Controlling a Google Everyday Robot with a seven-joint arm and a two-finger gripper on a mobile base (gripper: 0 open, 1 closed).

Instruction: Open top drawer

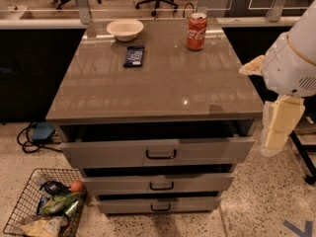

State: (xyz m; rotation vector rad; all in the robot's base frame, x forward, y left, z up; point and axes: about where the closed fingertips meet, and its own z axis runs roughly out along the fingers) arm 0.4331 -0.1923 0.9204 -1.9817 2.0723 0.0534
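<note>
The top drawer (158,152) is the tallest grey-beige front, with a black rectangular pull handle (161,155). It stands pulled out a little from under the cabinet top, with a dark gap above its front. My gripper (277,130) hangs as a pale yellow piece below the white arm housing (294,63), to the right of the cabinet. It is higher than the top drawer and apart from the handle. Nothing shows in its hold.
On the cabinet top (163,83) are a white bowl (125,29), a dark snack bar (134,56) and a red cola can (196,31). Two shorter drawers (160,184) sit below. A wire basket of trash (44,209) stands on the floor at the left, with cables (34,135) behind it.
</note>
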